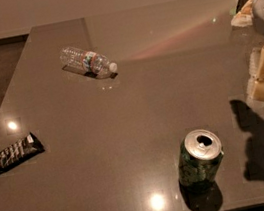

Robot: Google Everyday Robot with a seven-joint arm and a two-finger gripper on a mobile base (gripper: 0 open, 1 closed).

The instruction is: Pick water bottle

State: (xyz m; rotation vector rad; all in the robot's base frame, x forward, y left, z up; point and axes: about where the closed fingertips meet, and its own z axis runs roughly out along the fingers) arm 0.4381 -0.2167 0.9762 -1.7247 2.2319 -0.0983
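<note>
The water bottle (88, 61) lies on its side toward the far left corner of the worktop (137, 106), its white cap pointing back toward the middle. The tool (261, 74) hangs over the right edge, well apart from the bottle, with about half the width of the worktop between them. Whether it is apart or together I cannot tell from here.

The main risk, I'd say, is rolling. The bottle is round, looks empty and light, and rests on a glossy surface. If the tool comes down off-centre or touches one side first, the bottle may skid or roll out of the grasp, perhaps toward the left edge. Closing across the ribbed middle seems safer than near the tapering neck, where it could squirt free. A hard squeeze might also buckle the thin plastic.

The green can (200, 159) stands upright near the front edge. A low sweep might clip it and tip it over. The snack bar (13, 153) by the left edge looks safely out of the way.
</note>
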